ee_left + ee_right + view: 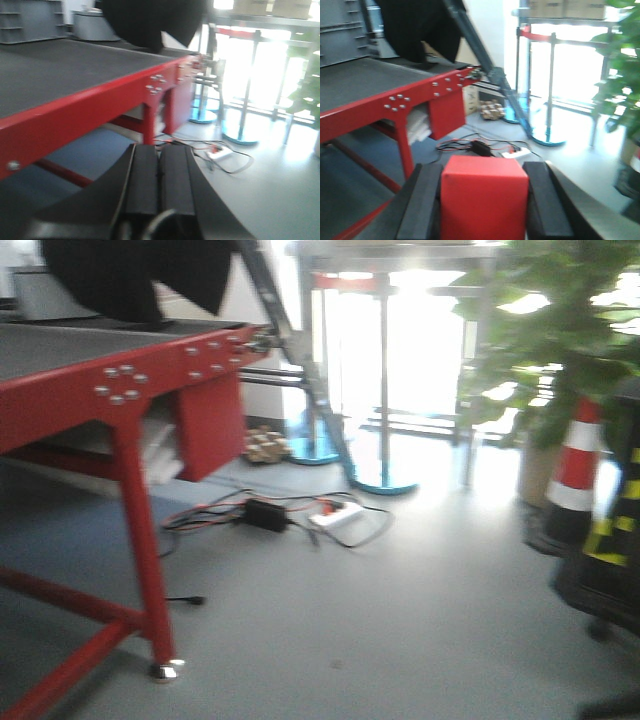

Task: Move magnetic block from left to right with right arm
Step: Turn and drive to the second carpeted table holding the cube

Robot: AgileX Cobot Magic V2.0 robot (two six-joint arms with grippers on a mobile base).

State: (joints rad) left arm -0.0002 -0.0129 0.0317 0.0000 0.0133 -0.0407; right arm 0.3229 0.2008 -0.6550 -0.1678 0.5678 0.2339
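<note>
Seen from the right wrist: small matte red cube (483, 195) pinched in the right gripper (485, 220), hemmed in by two short black fingers (422, 205) pressed flat against its left and right sides, top and front faces in plain sight. Held up in the air, not resting on any surface, with pale grey floor (580, 150) behind it. Off to the left in that view, a red steel-framed table with a dark grey top (365, 114), studded with clusters of silver bolt heads (397, 102) along the rail. Seen from the left wrist: left gripper (159, 180) pressed together on nothing, two flat black pads (142, 180) touching along a thin seam, low beside the table's red edge. Down on the floor past the table leg, a white power strip (335, 515), a black adapter brick (265, 514) just beside it, thin black and red cables (210, 512) looped around both. Over the tabletop, a large black shape (130, 275), too blurred to identify. Farther back, bright glass doors (420, 340), a round blue-based stand (385, 483), a leafy green potted plant (560, 330), an orange-and-white striped traffic cone (578, 465) and, near it at the right edge, something black with yellow stripes (615, 530), too soft to name.
</note>
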